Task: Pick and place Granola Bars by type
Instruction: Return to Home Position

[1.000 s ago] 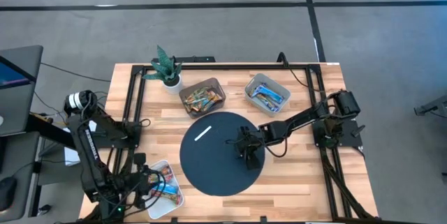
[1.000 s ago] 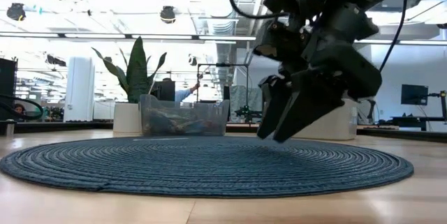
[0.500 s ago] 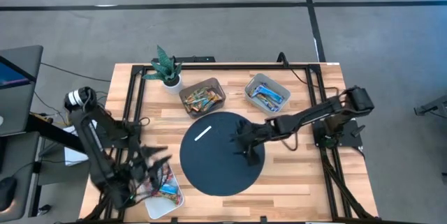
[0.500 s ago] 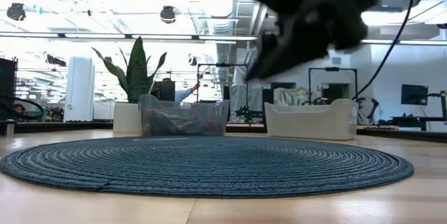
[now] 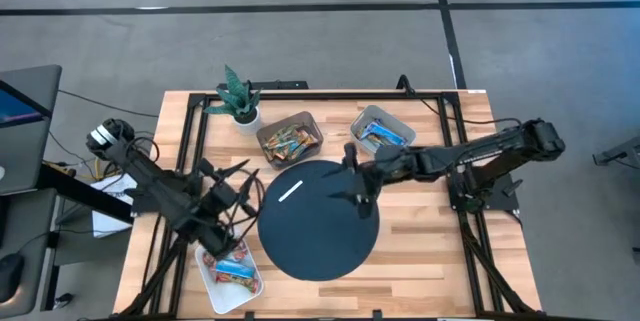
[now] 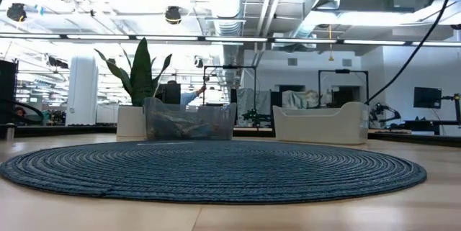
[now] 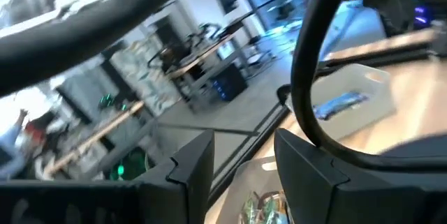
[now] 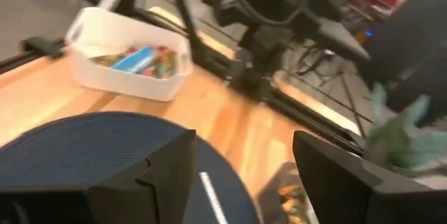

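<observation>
Mixed orange and multicoloured granola bars fill a grey bin (image 5: 290, 139) at the far middle, and blue-and-white bars lie in a second bin (image 5: 382, 136) to its right. More bars lie in a white tray (image 5: 230, 271) at the near left. My left gripper (image 5: 245, 189) hangs open and empty above the table, between the tray and the round dark mat (image 5: 318, 221). My right gripper (image 5: 352, 176) hangs open and empty above the mat's far right part. Each wrist view shows a clear gap between that gripper's own fingers, left (image 7: 241, 175) and right (image 8: 244, 182).
A small white strip (image 5: 291, 192) lies on the mat's far left part. A potted plant (image 5: 238, 99) stands at the far left corner. A black frame (image 5: 330, 92) runs around the table's edges. Cables trail from the left arm.
My right gripper has risen off the mat, out of the low view, and gone toward the table's far edge. My left gripper has lifted away from the white tray and swung toward the far edge and the right, up to the mat's left rim.
</observation>
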